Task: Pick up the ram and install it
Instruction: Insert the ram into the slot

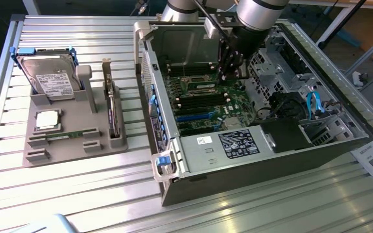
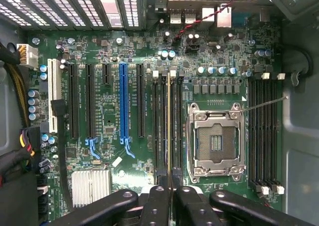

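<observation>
In the wrist view the ram appears edge-on as a thin pale line between my two black fingers. My gripper is shut on it. The stick lines up with the black memory slots just beside the open processor socket. Whether its lower edge sits in a slot I cannot tell. In the exterior view my gripper reaches straight down into the open computer case, over the green motherboard.
A second bank of memory slots lies beyond the socket, and a blue card slot on the other side. Toward the exterior view's left, a grey holder carries a hard drive, a square processor chip and an upright expansion card.
</observation>
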You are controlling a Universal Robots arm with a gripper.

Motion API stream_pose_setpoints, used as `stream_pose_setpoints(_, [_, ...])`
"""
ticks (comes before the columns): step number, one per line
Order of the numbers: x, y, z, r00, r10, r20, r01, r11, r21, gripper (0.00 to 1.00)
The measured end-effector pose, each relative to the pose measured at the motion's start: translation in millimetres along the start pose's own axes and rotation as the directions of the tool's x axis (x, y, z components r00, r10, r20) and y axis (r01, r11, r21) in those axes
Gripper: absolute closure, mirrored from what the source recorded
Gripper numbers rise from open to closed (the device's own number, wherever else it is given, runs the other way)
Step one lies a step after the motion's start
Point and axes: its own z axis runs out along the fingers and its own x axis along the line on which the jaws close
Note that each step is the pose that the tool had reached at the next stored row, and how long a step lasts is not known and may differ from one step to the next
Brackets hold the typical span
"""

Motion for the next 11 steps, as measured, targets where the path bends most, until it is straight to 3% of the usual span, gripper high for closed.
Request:
stream_pose_setpoints(3, [0.1, 0.0, 1.2, 1.0000, 0.000, 0.0004, 0.000, 1.0000, 0.0001, 0.88])
stream_pose_setpoints(11, [1.3, -0.3, 19.6, 1.0000, 0.000, 0.0001, 0.000, 1.0000, 0.0025, 0.88])
